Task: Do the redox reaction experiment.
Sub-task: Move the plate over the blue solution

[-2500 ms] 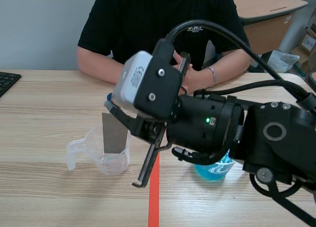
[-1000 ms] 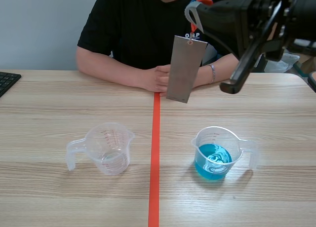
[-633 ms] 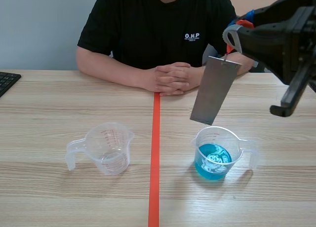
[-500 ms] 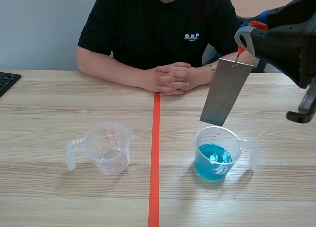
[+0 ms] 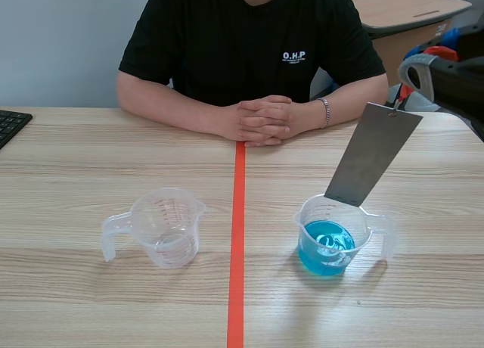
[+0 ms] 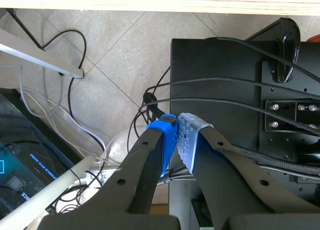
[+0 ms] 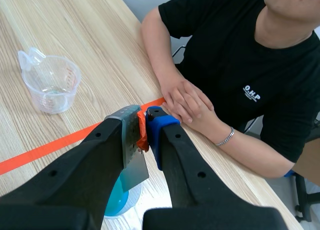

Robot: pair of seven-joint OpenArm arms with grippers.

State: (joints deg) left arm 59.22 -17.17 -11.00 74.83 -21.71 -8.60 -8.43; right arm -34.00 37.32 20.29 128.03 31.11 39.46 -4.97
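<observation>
- Plate (image 5: 373, 154) hangs tilted toward 1 o'clock, low edge at rim of blue cup (image 5: 304, 234); your right claw (image 7: 143, 124) clamps its orange tab (image 7: 142, 132).
- Left claw (image 6: 177, 140): pads together, gripping nothing.

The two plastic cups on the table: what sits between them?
In the scene view, only bare table crossed by the orange-red tape line separates the empty cup from the cup of blue liquid.

Plate (image 5: 374, 155) tip perhaps inside right cup (image 5: 305, 228); left cup (image 5: 168, 227) well apart.
</observation>
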